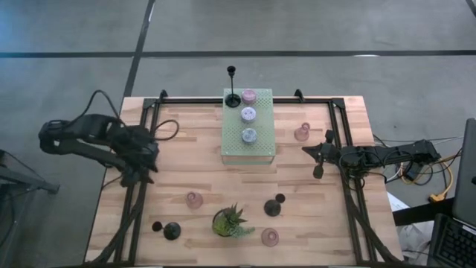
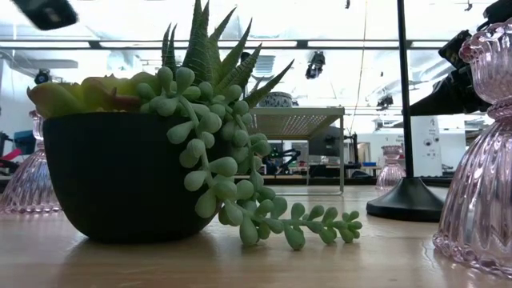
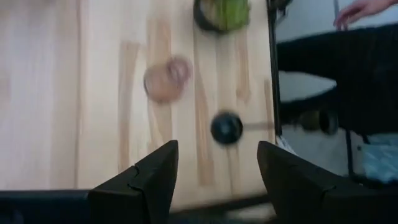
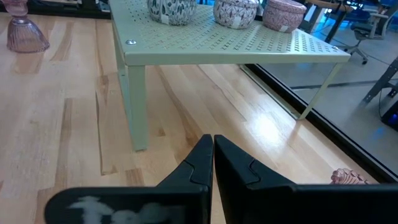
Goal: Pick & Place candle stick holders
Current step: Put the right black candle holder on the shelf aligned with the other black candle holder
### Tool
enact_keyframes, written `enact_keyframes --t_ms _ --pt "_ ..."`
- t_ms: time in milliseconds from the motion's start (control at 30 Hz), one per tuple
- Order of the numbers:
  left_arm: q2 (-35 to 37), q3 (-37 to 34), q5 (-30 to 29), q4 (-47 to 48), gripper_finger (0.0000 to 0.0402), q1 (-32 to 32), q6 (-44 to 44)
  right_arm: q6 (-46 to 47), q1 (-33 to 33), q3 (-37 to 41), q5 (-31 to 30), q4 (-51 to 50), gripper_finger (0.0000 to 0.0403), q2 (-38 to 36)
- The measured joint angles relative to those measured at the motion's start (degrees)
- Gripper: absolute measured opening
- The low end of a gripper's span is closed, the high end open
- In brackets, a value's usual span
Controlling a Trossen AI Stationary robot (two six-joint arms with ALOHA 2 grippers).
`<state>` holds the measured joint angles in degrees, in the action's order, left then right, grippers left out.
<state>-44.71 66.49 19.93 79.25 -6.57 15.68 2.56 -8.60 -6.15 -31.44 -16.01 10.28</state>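
On the pale green perforated box (image 1: pixel 248 146) stand a tall black thin-stemmed holder (image 1: pixel 232 97), two squat lilac-grey holders (image 1: pixel 248 114) and a pink one (image 1: pixel 248 96); other holders dot the wooden bench (image 1: pixel 186 160); left gripper (image 1: pixel 141 176) hovers, fingers apart, empty; right gripper (image 1: pixel 318 171) fingers together.

Grey concrete floor (image 1: pixel 312 26) around the wooden table (image 1: pixel 186 167); bright ceiling lights (image 2: pixel 104 32) overhead

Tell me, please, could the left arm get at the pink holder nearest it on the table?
Probably yes: the left gripper has open fingers, and only bare tabletop lies between it and that pink holder.
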Motion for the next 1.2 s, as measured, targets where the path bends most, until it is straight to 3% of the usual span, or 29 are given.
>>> enact_keyframes --t_ms 267,500,667,867,1067,1200 --pt "1.6 -0.7 0.2 1.8 0.0188 -5.1 3.5 0.0 0.0 0.0 0.0 0.0 0.0008 0.0" --pt "2.6 -9.6 7.5 1.4 0.0187 -10.6 6.9 0.0 0.0 0.0 0.0 0.0 0.0008 0.0" --pt "3.1 -16.6 9.5 -4.7 0.0185 -14.8 8.7 0.0 0.0 0.0 0.0 0.0 0.0008 0.0" --pt "2.4 -20.9 9.2 -13.2 0.0184 -15.5 9.7 0.0 0.0 0.0 0.0 0.0 0.0008 0.0" --pt "2.6 -20.5 3.3 -13.3 0.0184 -15.4 6.0 0.0 0.0 0.0 0.0 0.0 0.0008 0.0" --pt "2.6 -19.2 -6.8 -14.1 0.0184 -15.4 2.3 0.0 0.0 0.0 0.0 0.0 0.0008 0.0"
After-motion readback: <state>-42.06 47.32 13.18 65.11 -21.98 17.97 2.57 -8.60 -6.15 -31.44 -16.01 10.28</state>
